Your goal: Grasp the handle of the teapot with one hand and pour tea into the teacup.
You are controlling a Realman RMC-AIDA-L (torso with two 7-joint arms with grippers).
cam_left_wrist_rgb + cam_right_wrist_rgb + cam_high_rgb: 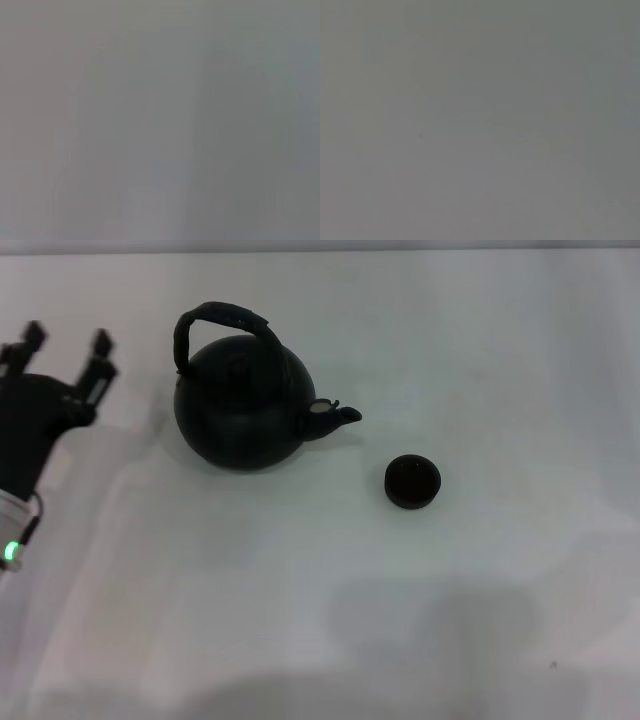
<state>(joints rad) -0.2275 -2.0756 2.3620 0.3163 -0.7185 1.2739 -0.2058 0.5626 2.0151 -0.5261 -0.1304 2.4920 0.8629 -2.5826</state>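
The large round black teapot [243,405] stands upright on the white table, its short spout pointing right. Its arched dark wrapped handle [222,320] loops over the top. The small dark handleless teacup [412,481] sits on the table to the right of the spout and a little nearer, apart from the pot. My left gripper [66,350] is at the left edge of the head view, left of the teapot and clear of it, fingers spread open and empty. My right gripper is out of view. Both wrist views show only plain grey surface.
The white table [320,610] stretches around the teapot and cup. A green light glows on my left arm [10,551] at the left edge. A soft shadow lies on the table toward the front.
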